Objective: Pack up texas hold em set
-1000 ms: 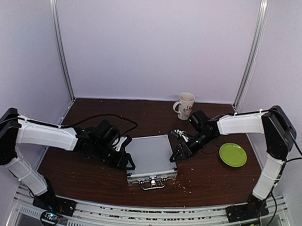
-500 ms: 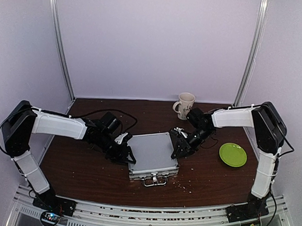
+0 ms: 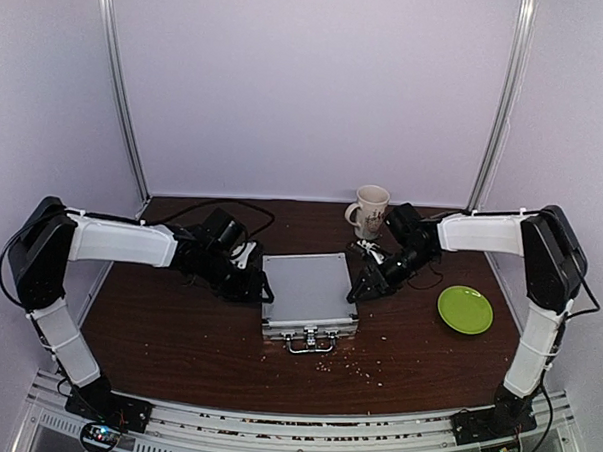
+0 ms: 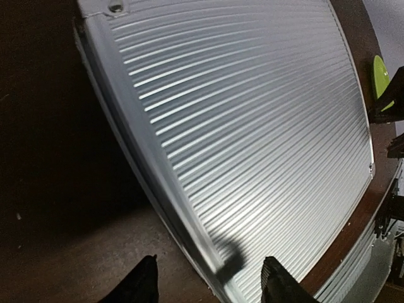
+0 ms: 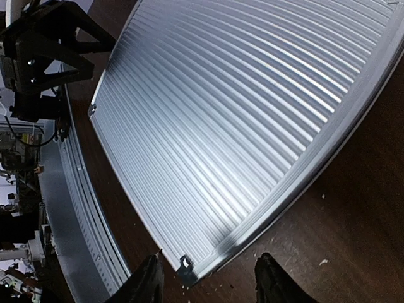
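The silver aluminium case [image 3: 306, 292] lies shut and flat on the brown table, its metal handle [image 3: 309, 342] toward the near edge. Its ribbed lid fills the left wrist view [image 4: 252, 126] and the right wrist view [image 5: 233, 120]. My left gripper [image 3: 260, 289] is open at the case's left edge, its jaws straddling the lid's rim [image 4: 211, 278]. My right gripper [image 3: 360, 289] is open at the case's right edge, its jaws either side of a lid corner [image 5: 208, 278]. Chips, dice and card box are out of view.
A cream mug [image 3: 368, 210] stands at the back, behind the right arm. A green plate [image 3: 465, 309] lies right of the case. Small crumbs [image 3: 361, 363] dot the table in front of the case. A black cable [image 3: 197, 209] trails behind the left arm.
The case has slid away from the near edge and turned square to it. Both grippers moved back with it, staying at its left and right edges.
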Controlling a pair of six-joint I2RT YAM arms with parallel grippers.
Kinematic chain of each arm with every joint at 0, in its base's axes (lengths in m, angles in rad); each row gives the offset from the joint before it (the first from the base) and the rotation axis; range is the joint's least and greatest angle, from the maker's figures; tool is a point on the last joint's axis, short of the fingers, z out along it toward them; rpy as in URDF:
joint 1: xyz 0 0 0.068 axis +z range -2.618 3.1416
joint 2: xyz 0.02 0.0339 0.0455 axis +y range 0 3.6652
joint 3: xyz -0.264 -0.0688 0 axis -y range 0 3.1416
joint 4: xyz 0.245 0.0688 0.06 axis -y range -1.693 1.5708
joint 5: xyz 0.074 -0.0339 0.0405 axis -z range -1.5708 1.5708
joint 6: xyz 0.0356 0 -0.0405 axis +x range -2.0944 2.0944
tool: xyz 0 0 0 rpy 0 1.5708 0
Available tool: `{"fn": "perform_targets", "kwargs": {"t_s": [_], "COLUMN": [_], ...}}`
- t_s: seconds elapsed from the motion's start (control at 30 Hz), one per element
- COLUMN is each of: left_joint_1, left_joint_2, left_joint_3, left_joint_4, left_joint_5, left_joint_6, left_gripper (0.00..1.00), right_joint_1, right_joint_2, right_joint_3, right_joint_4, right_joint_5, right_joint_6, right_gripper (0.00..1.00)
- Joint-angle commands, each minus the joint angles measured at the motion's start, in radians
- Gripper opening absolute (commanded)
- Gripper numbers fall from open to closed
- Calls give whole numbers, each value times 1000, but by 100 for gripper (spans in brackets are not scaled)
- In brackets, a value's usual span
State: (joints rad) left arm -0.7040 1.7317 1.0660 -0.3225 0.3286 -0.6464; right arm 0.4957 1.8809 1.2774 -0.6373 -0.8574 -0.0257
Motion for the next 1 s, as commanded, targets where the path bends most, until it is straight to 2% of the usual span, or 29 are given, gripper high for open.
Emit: {"fn": "perform_targets", "kwargs": {"t_s": [0.0,0.17,0.33,0.47,0.77,0.97], "left_joint_1": [-60,-226,-332,-389,-425,-447], "left_joint_2": [-237,-315,-239,-157,-22,79], "left_joint_3": [-73,-121,-146,-90,-52,38], "left_joint_4": [-33,22,169,184,268,212], "left_joint_5": [-168,-255,-239,-283,-320,-341], "left_joint_6": [-12,88,27,7,-126,-188], "left_gripper": [59,61,64,65,65,65], "right_joint_1": [-6,27,103,103,92,62], "right_joint_2": [-256,-410,-426,-436,-435,-411], "right_joint_3": [-166,-343,-402,-420,-438,-423], "right_joint_4": [82,226,334,375,431,465], "right_joint_5": [64,-9,-56,-65,-94,-120], "right_joint_6": [-20,23,65,92,86,118], "right_gripper": [53,55,50,48,44,43]}}
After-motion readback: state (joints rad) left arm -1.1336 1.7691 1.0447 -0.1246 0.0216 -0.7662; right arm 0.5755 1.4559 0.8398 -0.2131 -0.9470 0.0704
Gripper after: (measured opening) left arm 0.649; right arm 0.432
